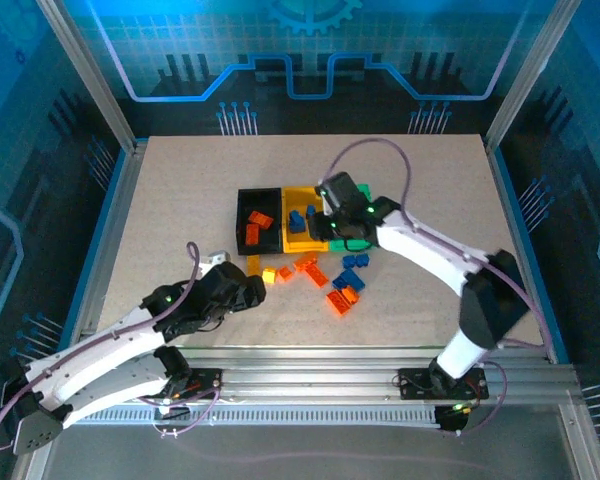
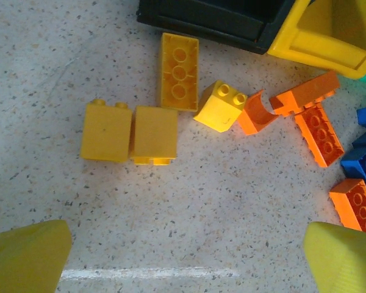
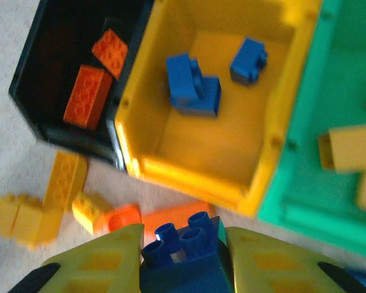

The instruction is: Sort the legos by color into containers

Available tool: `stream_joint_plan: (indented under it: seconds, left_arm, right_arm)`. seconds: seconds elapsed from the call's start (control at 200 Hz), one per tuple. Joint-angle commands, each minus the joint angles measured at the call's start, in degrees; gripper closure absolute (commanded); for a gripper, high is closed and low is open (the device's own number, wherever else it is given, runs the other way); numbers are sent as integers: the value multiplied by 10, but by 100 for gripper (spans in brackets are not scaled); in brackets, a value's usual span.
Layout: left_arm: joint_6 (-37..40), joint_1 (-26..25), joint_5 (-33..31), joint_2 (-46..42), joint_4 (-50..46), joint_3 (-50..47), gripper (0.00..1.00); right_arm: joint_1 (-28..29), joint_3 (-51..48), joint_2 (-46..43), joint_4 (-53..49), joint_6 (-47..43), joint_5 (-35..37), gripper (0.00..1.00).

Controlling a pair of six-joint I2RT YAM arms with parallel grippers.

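My right gripper (image 3: pixel 183 235) is shut on a blue lego (image 3: pixel 186 268), held above the table just in front of the yellow container (image 3: pixel 189 177). That container holds blue legos (image 3: pixel 192 85). The black container (image 3: pixel 30 79) on its left holds orange legos (image 3: pixel 88 94), and the green container (image 3: pixel 305 152) on its right holds yellow legos (image 3: pixel 351 146). My left gripper (image 2: pixel 186 262) is open over bare table, with nothing between its fingers (image 2: pixel 27 256). Ahead of it lie loose yellow legos (image 2: pixel 154 134) and orange legos (image 2: pixel 319 134). From above, the right gripper (image 1: pixel 342 215) hovers at the containers and the left gripper (image 1: pixel 255 290) is near the pile.
Loose orange legos (image 1: pixel 344 298) and blue legos (image 1: pixel 352 277) lie on the table in front of the containers, with a yellow one (image 1: pixel 269 274) by the left gripper. The black container (image 1: pixel 260 220) and yellow container (image 1: pixel 302 238) stand side by side mid-table. Metal frame rails edge the table.
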Motion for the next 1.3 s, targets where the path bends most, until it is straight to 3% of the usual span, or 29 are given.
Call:
stream_joint_plan:
  seconds: [0.0,0.175,0.295,0.42,0.58,0.79,0.966,1.101,1.296]
  left_arm:
    - [-21,5,-17,-24,-42,-13,1]
    - [-26,8,-16,-72,-47,-32,1]
    - [-22,10,-16,-87,-55,-35,1]
    - [-20,12,-16,-88,-63,-33,1]
    - [-18,15,-14,-88,-56,-32,1]
    - [30,21,21,-43,-1,-20,1]
    - [78,21,55,79,40,22,1]
    - [92,27,32,179,13,69,5]
    - [76,116,94,186,62,25,5]
  right_arm:
    - [1,79,92,-11,3,26,67]
    - [0,176,195,-36,14,59,66]
    - [0,216,228,-44,13,62,56]
    - [1,233,224,-41,14,61,42]
    - [1,231,191,-39,16,62,40]
    - [10,127,88,-3,20,48,40]
    - [13,-5,-10,22,34,41,41]
    - [12,-84,-72,23,40,43,41]
    - [7,-153,-129,27,47,49,41]
